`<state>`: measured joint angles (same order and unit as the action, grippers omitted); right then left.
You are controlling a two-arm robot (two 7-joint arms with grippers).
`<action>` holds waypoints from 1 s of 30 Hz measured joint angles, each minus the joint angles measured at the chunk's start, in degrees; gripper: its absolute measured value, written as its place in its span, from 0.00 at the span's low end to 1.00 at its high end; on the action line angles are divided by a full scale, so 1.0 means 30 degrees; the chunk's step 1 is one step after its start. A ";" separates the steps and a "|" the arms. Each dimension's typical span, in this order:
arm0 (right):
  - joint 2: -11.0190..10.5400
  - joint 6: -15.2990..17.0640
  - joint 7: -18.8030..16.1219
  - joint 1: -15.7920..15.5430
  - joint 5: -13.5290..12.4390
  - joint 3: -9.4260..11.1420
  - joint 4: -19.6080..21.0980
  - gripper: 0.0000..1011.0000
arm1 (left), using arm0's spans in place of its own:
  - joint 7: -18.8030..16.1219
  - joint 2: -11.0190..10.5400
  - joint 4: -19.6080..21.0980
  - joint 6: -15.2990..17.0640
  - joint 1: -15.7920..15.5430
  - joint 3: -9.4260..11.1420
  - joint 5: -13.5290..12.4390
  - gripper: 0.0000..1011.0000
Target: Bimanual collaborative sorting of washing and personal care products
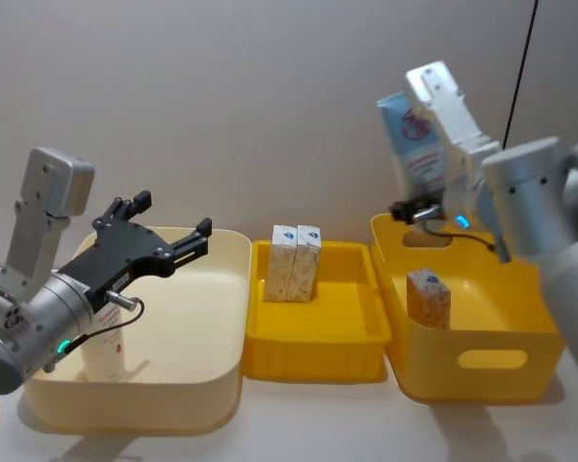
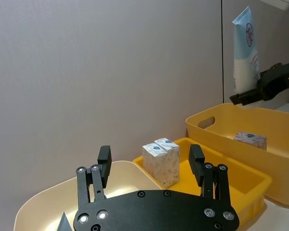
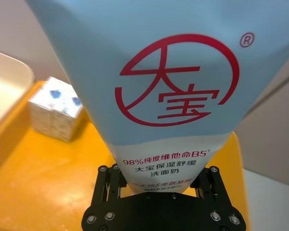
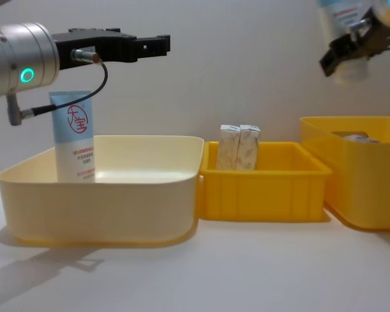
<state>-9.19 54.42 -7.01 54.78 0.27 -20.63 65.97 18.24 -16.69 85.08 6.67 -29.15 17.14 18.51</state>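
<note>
Light-blue squeeze tube (image 1: 416, 140) is pinched by its lower end in the right gripper (image 1: 426, 210), high above the right-hand yellow bin (image 1: 482, 361); one white carton (image 1: 429, 298) sits in that bin. Left gripper (image 1: 164, 236), jaws spread w/ nothing between, hovers over the cream bin (image 1: 212, 375), where a second tube (image 4: 74, 136) stands at its near-left corner. Two cartons (image 1: 294, 262) stand touching at the middle yellow tray's (image 1: 313, 351) far edge. I judge approx. half sorted. White tabletop (image 4: 247, 273), plain grey wall (image 1: 250, 106) behind.

Both arms raised, left and right of the frame
Left black two-fingered gripper (image 1: 173, 219) at left, fingers spread, empty; right black gripper (image 1: 416, 208) at upper right, clamped.
</note>
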 joint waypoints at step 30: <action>0.0915 0.1702 -0.5960 0.8113 0.0773 -0.3644 -1.2216 0.66 | 0.0000 0.0000 0.0001 0.0000 0.0002 0.0001 0.0000 0.99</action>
<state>-6.44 59.52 -24.89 79.12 2.59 -31.56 29.32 18.24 -16.70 85.08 6.67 -29.15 17.14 18.51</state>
